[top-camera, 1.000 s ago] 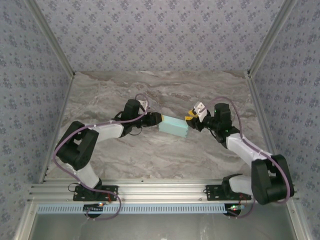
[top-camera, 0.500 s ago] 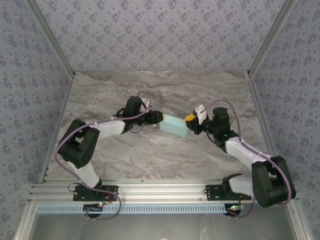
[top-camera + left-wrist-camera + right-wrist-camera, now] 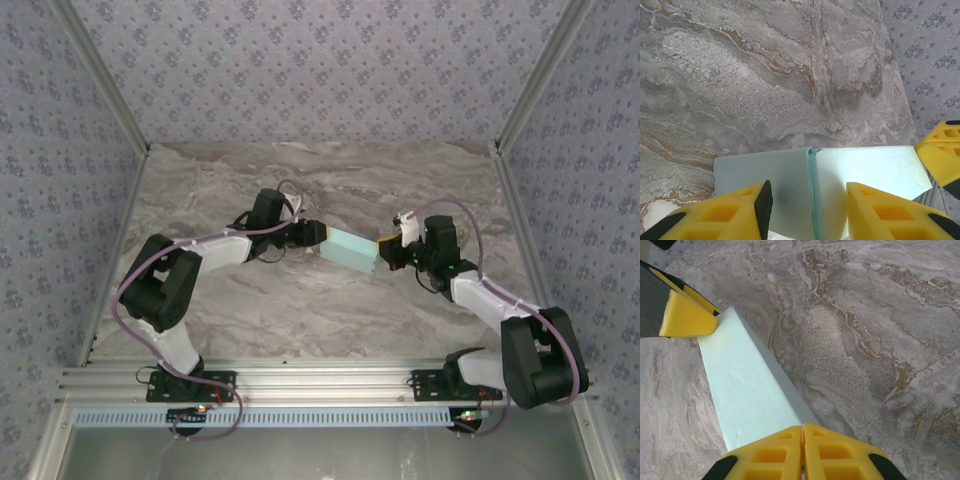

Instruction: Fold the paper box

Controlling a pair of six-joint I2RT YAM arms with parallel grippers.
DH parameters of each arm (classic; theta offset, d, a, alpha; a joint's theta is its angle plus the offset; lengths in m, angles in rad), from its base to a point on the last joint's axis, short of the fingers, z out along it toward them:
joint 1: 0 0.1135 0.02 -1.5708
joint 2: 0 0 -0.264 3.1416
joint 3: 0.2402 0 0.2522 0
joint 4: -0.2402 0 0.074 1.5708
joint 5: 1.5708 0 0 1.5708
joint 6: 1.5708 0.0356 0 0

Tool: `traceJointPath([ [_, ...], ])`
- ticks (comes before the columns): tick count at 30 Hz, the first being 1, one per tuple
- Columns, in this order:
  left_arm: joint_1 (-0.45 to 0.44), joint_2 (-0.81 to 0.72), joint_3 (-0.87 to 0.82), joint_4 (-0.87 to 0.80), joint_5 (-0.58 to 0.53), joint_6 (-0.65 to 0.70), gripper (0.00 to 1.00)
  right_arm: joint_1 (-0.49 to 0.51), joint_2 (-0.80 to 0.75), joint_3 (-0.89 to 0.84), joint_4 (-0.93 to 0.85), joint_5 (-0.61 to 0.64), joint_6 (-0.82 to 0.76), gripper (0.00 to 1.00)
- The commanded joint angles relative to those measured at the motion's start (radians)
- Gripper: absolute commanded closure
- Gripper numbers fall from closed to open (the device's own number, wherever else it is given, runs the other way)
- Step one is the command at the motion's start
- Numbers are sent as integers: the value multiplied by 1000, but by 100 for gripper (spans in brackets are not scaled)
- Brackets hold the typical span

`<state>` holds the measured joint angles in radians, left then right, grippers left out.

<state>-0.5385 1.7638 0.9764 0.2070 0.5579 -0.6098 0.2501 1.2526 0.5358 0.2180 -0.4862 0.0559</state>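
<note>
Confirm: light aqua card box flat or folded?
Folded: the light aqua card box shows a top face meeting a side wall.

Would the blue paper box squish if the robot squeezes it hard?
Probably: the paper box looks like thin, hollow card, so it should dent easily. It's likely light: the right gripper seems to pinch just one end. Flat sides shouldn't roll.

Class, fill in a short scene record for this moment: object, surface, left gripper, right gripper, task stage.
object: paper box, light aqua card, formed into a long block
surface: grey marbled table
left gripper: closed on one end of the box, a finger on each side
right gripper: fingers shut together at the opposite end
task stage: box spans between both grippers; folding looks well advanced
</note>
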Motion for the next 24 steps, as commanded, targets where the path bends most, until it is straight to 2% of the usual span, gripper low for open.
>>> traceJointPath([
  [1, 8, 72, -38, -218, -82, 44, 57, -7, -29, 25, -145, 11, 29, 91],
  [5, 8, 72, -41, -218, -83, 44, 57, -7, -90, 86, -182, -1, 22, 86],
  [9, 10, 72, -41, -219, -85, 43, 57, 9, -62, 125, -190, -51, 15, 85],
  [17, 11, 79, -32, -215, -84, 38, 56, 20, 28, -43, 10, -63, 212, 87],
  [24, 12, 92, -26, -195, -78, 34, 56, 16, -40, 48, -160, -37, 155, 87],
])
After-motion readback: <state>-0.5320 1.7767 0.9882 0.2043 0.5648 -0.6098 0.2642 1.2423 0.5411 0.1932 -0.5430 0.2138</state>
